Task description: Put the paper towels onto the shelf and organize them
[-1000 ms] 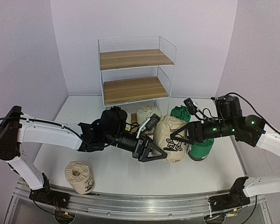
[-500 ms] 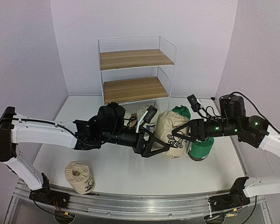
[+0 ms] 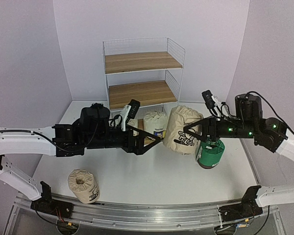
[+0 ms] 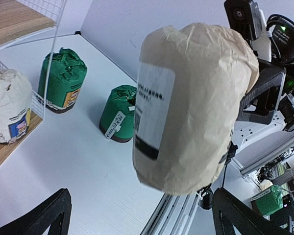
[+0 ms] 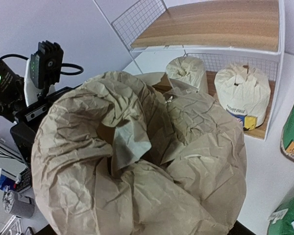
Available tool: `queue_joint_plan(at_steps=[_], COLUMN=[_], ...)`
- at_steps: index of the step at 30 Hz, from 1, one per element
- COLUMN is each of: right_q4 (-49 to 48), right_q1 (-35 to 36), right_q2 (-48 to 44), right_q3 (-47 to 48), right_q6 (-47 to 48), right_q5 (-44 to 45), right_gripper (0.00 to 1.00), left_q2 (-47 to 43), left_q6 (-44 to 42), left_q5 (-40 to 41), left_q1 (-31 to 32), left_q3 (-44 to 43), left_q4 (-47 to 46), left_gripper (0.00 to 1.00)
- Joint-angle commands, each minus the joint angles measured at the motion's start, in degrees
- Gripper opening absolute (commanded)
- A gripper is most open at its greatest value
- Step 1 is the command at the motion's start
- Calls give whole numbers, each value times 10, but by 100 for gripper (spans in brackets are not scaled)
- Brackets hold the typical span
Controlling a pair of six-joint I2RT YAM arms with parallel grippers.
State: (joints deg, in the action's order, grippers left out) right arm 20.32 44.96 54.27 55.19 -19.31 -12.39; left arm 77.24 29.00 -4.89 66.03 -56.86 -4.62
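My right gripper (image 3: 198,133) is shut on a beige paper towel roll (image 3: 183,130) with black print and holds it off the table, in front of the shelf (image 3: 142,62). In the right wrist view the roll's gathered top (image 5: 137,161) hides the fingers. The left gripper (image 3: 154,140) stands open to the roll's left, apart from it. Its wrist view shows the hanging roll (image 4: 196,98) between its spread fingertips (image 4: 54,215). Two white rolls (image 5: 188,71) (image 5: 245,93) stand on the shelf's bottom board. Two green rolls (image 4: 62,81) (image 4: 118,112) stand on the table.
A second beige roll (image 3: 83,185) stands upright near the front left edge. One green roll (image 3: 209,152) sits right under my right arm. The shelf's upper boards (image 5: 220,22) carry nothing. Purple walls close in the table on three sides.
The left gripper opened wider and drew back to the left, away from the beige roll. The right gripper raised the roll and carried it a little toward the shelf.
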Motion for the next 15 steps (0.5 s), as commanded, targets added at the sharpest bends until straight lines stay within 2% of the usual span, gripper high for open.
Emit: queue_joint_plan(at_steps=[1,7,15], right_q4=[-38,-107,-282], right_q1=[3,4,12], right_q2=[48,141,203], right_q3=[88,143,130], right_q6=[67,114,170], right_q5=[92,161,250], right_gripper=[0,0,0], left_q2=[-79,-147,-212], left_q6=[29,77,112], left_q5=[95,194,244], left_q1=[-2,-2,-2], left_q3=[27,47,74], left_q4=[50,134,184], left_gripper=[100,100,100])
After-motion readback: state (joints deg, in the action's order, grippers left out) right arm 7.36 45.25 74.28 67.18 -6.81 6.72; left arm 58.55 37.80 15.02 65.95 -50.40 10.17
